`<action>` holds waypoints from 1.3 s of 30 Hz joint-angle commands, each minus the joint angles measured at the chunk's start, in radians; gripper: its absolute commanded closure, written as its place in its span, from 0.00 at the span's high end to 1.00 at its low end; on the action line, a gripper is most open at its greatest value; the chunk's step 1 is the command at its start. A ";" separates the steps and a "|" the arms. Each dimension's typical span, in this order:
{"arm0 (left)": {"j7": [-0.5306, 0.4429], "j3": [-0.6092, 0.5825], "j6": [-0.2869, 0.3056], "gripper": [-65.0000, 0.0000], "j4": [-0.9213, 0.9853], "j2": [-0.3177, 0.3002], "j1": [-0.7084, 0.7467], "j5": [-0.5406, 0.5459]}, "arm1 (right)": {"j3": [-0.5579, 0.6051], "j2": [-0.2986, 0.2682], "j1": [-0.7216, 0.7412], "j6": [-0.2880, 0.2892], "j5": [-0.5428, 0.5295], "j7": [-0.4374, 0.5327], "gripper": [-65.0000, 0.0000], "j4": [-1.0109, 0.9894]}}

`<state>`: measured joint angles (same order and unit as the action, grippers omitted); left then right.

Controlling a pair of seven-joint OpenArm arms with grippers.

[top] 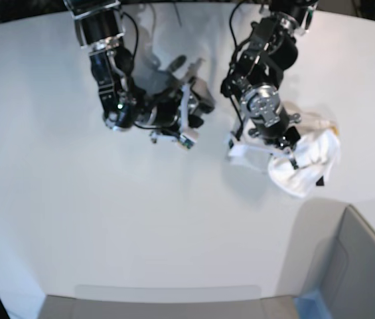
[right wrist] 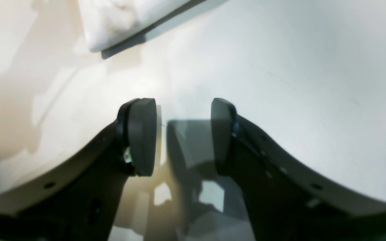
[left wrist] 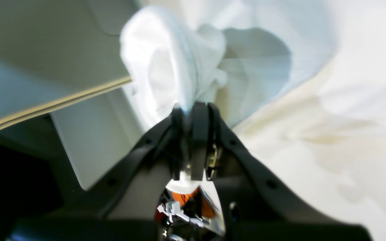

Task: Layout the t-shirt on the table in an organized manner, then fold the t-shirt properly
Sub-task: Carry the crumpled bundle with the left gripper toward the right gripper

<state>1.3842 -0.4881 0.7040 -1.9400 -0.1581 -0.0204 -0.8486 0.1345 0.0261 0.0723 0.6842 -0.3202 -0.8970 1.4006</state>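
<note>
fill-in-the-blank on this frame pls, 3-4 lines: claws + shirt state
1. The left claw is shut on the ____.
2. The right claw stands ____, with nothing between its fingers.
3. The t-shirt lies ____ rather than spread flat.
4. Under the right claw is the bare white ____.

Missing words: t-shirt; open; bunched up; table
</note>
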 commanded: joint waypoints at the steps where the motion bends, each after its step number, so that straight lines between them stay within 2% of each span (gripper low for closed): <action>1: 0.012 0.004 -0.006 0.00 -0.016 0.022 0.003 -0.022 | 0.000 0.005 0.014 0.014 -0.007 0.005 0.41 0.013; 5: 0.010 0.007 -0.006 0.00 -0.002 0.070 0.061 -0.022 | 0.000 0.005 0.014 0.014 -0.004 0.005 0.41 0.013; 14: 0.004 0.015 -0.006 0.03 0.026 0.147 0.058 -0.024 | 0.000 0.005 0.013 0.014 -0.004 0.005 0.41 0.012; 24: 0.012 0.064 -0.006 0.03 -0.014 0.154 -0.083 -0.027 | 0.001 0.005 0.011 0.014 -0.004 0.005 0.41 0.012; 30: 0.012 0.013 -0.006 0.03 -0.022 0.171 -0.037 -0.027 | 0.001 0.011 0.016 0.014 -0.010 0.005 0.41 0.012; 35: 0.012 -0.019 -0.006 0.03 -0.022 0.234 -0.005 -0.027 | 0.001 0.011 0.021 0.014 -0.010 0.005 0.41 0.012; 39: 0.012 -0.019 -0.006 0.03 -0.022 0.246 -0.006 -0.027 | 0.007 0.016 0.021 0.014 -0.010 0.005 0.41 0.012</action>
<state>1.3872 -0.5041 0.7040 -1.9438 0.0830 -0.0139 -0.8562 0.1390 0.0330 0.0757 0.6846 -0.3168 -0.9012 1.3998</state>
